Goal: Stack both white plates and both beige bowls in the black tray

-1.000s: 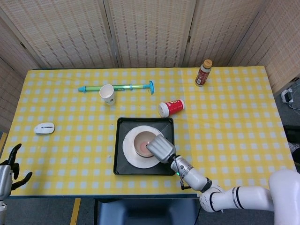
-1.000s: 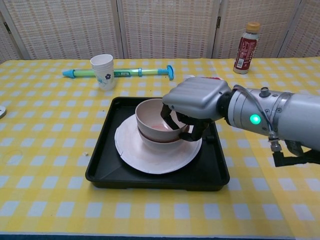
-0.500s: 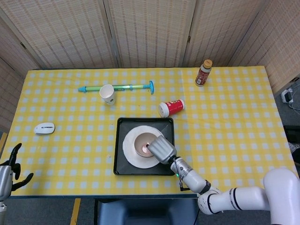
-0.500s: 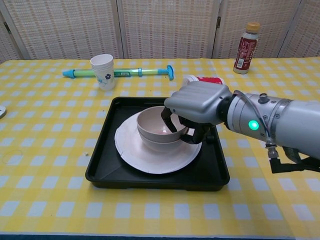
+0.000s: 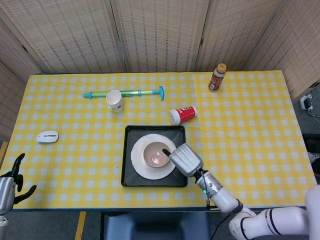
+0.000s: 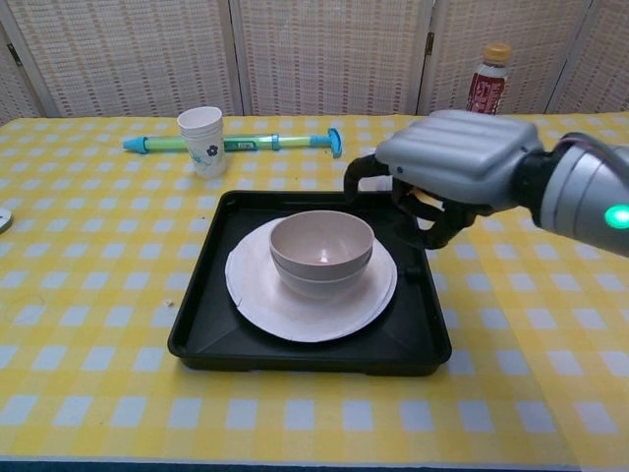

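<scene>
While the square black plastic tray (image 6: 197, 334) lies below and left of the right hand (image 6: 447, 169), the round white plates (image 6: 257, 300) sit stacked inside it, and the two nested beige bowls (image 6: 321, 253) rest on them, just left of the hand and apart from it. That silver-shelled right hand hovers over the tray's right edge, dark fingers (image 6: 358, 173) loosely curled and apart, holding nothing. The left hand (image 5: 11, 180) is far off to the left, fingers spread, empty.
</scene>
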